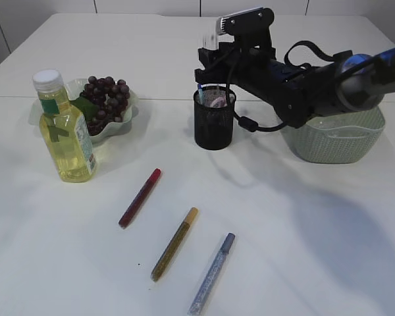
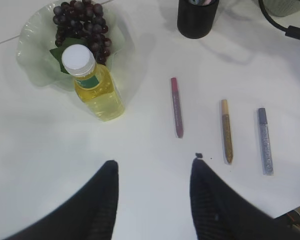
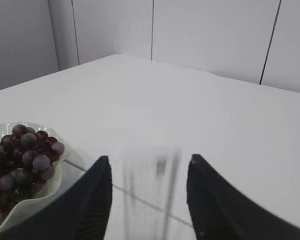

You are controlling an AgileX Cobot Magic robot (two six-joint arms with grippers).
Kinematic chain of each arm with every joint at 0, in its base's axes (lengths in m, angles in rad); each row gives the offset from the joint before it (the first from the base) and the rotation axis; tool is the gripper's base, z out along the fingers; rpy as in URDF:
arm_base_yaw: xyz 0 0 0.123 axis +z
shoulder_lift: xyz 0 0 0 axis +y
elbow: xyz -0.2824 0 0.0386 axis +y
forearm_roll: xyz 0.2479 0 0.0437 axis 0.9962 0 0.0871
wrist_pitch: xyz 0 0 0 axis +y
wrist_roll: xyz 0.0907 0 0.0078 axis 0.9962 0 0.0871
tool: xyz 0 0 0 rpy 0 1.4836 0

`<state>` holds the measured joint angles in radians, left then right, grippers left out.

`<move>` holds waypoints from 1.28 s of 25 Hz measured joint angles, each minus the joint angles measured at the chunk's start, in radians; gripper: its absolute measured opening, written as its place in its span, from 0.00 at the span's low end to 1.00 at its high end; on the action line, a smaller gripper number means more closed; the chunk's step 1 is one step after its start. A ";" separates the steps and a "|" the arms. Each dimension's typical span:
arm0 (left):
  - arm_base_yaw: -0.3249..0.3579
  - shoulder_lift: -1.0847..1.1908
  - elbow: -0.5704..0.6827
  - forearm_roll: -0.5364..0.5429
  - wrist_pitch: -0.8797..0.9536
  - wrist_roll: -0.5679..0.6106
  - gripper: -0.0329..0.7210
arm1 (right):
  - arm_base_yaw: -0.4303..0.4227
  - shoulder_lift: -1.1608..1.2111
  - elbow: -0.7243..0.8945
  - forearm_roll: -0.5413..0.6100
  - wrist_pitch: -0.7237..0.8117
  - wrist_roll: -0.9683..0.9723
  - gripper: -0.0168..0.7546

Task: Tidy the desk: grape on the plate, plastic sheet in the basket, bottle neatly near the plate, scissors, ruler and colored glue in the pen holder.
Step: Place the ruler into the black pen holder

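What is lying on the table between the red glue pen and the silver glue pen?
The gold glue pen lies between the red glue pen and the silver glue pen, apart from both. The left wrist view shows this most clearly; the exterior view agrees.

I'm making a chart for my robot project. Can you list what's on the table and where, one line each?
grapes: on the plate
bottle: upright beside the plate
pen holder: middle, some things already inside
glue pens: red, gold, silver, flat on the table
basket: far right
right gripper: above the pen holder, letting go of a clear ruler
left gripper: open, empty
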<state>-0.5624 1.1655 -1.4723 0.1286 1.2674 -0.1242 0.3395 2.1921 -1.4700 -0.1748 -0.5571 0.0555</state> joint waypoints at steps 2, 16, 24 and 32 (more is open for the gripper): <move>0.000 0.000 0.000 0.000 0.000 0.000 0.51 | 0.000 0.000 -0.004 0.000 0.006 0.002 0.54; 0.000 0.000 0.000 0.000 0.000 0.000 0.51 | 0.000 -0.134 -0.004 0.000 0.248 0.094 0.58; 0.000 0.000 0.000 0.000 0.000 0.000 0.51 | 0.000 -0.318 -0.004 0.002 0.616 0.213 0.57; 0.000 0.086 0.000 -0.045 0.000 0.022 0.51 | 0.000 -0.494 -0.004 0.129 1.089 0.228 0.57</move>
<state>-0.5624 1.2515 -1.4723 0.0832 1.2674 -0.1023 0.3395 1.6980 -1.4740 -0.0459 0.5316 0.2839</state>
